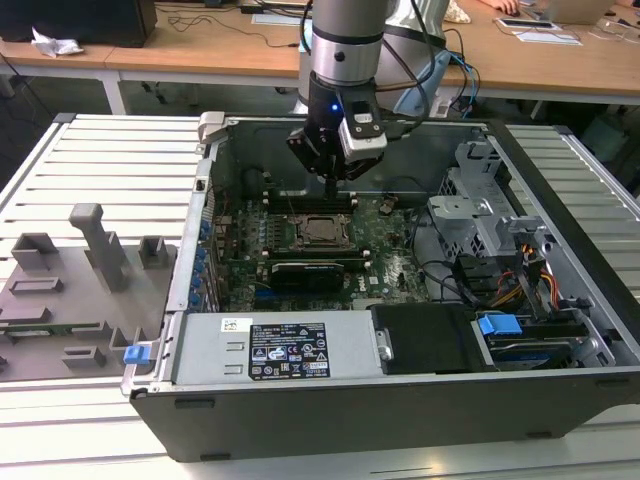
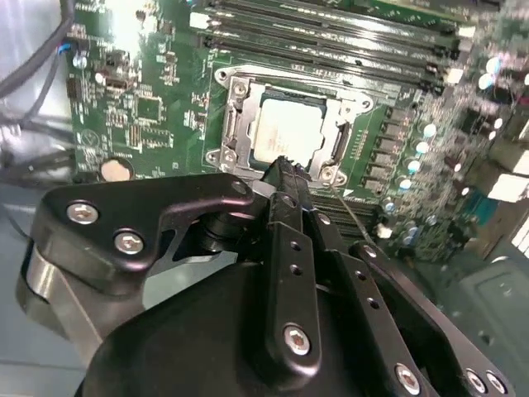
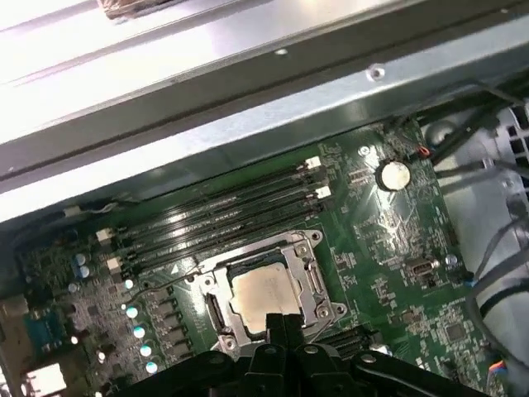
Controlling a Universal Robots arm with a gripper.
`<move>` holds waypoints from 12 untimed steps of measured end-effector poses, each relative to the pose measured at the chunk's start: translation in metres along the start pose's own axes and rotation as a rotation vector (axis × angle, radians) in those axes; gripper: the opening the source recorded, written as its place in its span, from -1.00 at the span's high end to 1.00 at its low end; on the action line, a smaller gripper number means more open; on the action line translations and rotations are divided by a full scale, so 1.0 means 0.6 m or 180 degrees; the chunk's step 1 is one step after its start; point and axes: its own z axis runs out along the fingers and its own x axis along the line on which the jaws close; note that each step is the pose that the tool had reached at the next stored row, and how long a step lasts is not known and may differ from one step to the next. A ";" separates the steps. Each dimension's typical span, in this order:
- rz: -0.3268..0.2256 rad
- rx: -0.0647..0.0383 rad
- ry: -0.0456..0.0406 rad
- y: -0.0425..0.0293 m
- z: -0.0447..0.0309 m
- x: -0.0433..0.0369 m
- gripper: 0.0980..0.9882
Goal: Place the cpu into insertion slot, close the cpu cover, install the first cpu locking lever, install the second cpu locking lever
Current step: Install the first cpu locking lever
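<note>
The cpu shows its pale silver face, lying flat in the insertion slot on the green board. Around it the silver cpu cover lies down flat as a frame, seen in both wrist views. A thin lever rod runs out from one corner of the socket. My gripper hangs just above the socket's edge with its black fingers together and nothing between them. In the exterior view the gripper hovers over the board slightly behind the cpu.
Black memory slots lie beside the socket. The open computer case has a metal wall on the exterior view's left, a drive cage and cables on its right, and a power supply in front. A grey fixture plate lies outside the case.
</note>
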 end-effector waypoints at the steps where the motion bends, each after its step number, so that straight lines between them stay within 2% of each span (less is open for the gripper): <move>1: -0.0122 -0.0001 -0.0001 0.000 0.000 0.000 0.98; 3: -0.0312 -0.0004 -0.0002 0.000 0.000 0.000 0.98; 10: -0.0735 -0.0009 -0.0004 0.000 0.000 0.000 0.98; 12: -0.0943 -0.0011 -0.0005 0.000 0.000 0.000 0.98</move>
